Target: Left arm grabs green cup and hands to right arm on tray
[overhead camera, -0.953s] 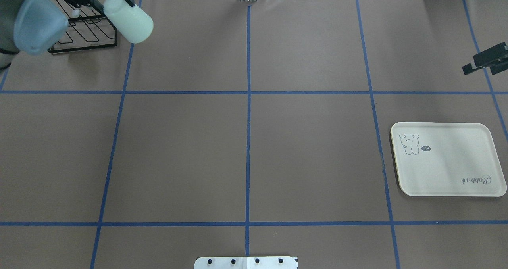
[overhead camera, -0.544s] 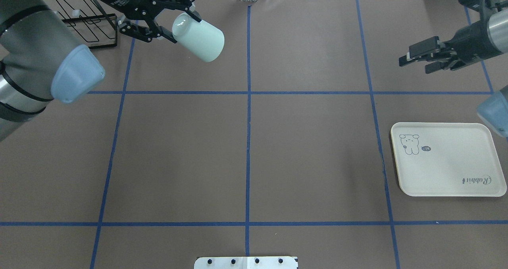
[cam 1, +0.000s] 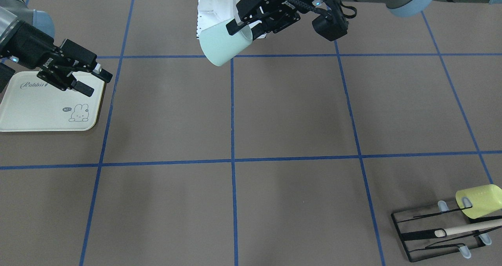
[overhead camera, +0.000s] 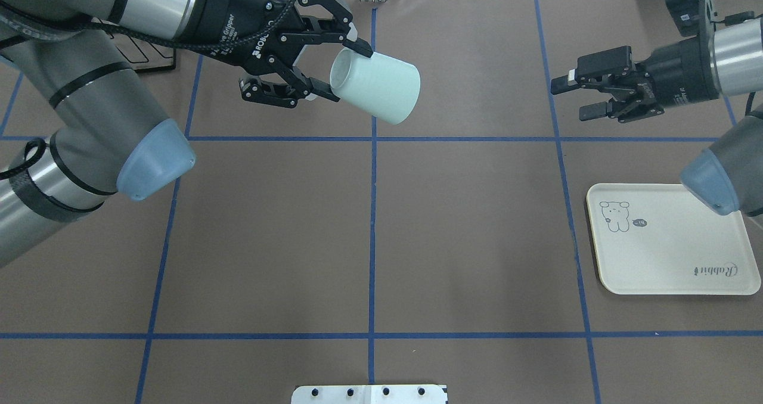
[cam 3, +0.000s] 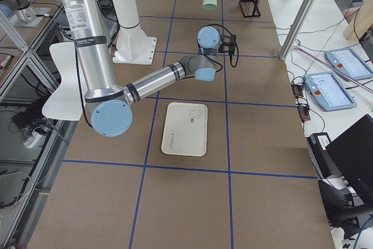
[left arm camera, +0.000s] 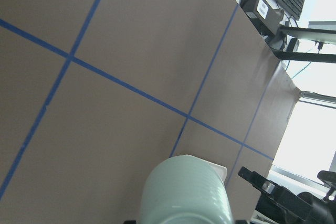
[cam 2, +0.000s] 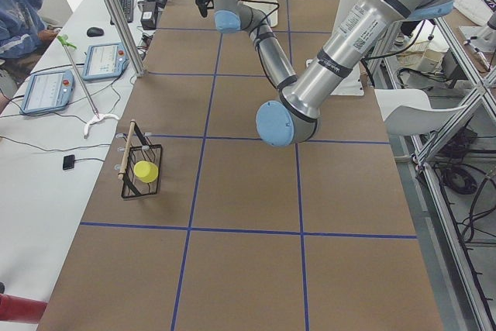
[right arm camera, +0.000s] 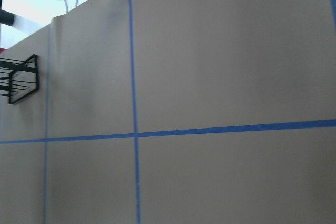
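1. My left hand (overhead camera: 344, 70) is pinching the green cup (overhead camera: 381, 91) near its rim. It holds the cup tipped sideways in the air above the surface (overhead camera: 369, 231), over the centre line on the far side.
2. My right hand (overhead camera: 572, 99) is spread, its fingers pointing toward the cup but well apart from it.
3. The tray (overhead camera: 673, 261) lies flat on my right, well apart from the cup.
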You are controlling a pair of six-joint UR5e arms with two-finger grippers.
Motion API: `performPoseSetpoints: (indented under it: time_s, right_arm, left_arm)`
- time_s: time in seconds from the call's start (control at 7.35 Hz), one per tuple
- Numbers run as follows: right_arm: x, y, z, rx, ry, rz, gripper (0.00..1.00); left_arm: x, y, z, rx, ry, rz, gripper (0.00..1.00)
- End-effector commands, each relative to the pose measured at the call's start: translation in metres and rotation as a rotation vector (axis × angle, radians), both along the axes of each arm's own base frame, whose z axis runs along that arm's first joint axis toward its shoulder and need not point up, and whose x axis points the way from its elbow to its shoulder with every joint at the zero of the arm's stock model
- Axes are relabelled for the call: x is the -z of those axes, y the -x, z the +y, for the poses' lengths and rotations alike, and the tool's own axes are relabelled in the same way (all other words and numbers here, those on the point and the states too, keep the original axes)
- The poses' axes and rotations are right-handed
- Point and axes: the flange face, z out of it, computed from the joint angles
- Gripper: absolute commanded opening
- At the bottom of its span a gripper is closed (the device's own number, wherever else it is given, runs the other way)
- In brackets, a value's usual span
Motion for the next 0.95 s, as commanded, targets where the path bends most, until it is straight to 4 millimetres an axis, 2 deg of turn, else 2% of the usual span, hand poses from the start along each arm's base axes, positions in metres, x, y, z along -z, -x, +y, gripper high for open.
performPoseSetpoints:
  time_s: [0.0,0.14,0.27,0.41,0.68,0.82]
  right_arm:
    - [0.028,-0.001,0.026,0.05,0.071,-0.211,0.99]
    - [0.041,0.003,0.04,0.068,0.123,-0.348,0.98]
    - [0.044,0.022,0.058,0.089,0.154,-0.471,0.97]
    - [0.046,0.035,0.069,0.114,0.142,-0.515,0.95]
    - [0.05,0.042,0.091,0.169,0.131,-0.658,0.95]
    - [0.052,0.049,0.1,0.194,0.163,-0.74,0.94]
  left_arm:
    - [0.008,-0.003,0.027,-0.016,0.044,0.199,0.0]
    - [0.01,-0.006,0.039,-0.018,0.096,0.309,0.0]
    - [0.014,-0.007,0.05,-0.032,0.131,0.395,0.0]
    - [0.016,-0.004,0.057,-0.045,0.149,0.441,0.0]
    - [0.013,0.0,0.059,-0.068,0.178,0.519,0.0]
    - [0.005,-0.001,0.066,-0.082,0.176,0.527,0.0]
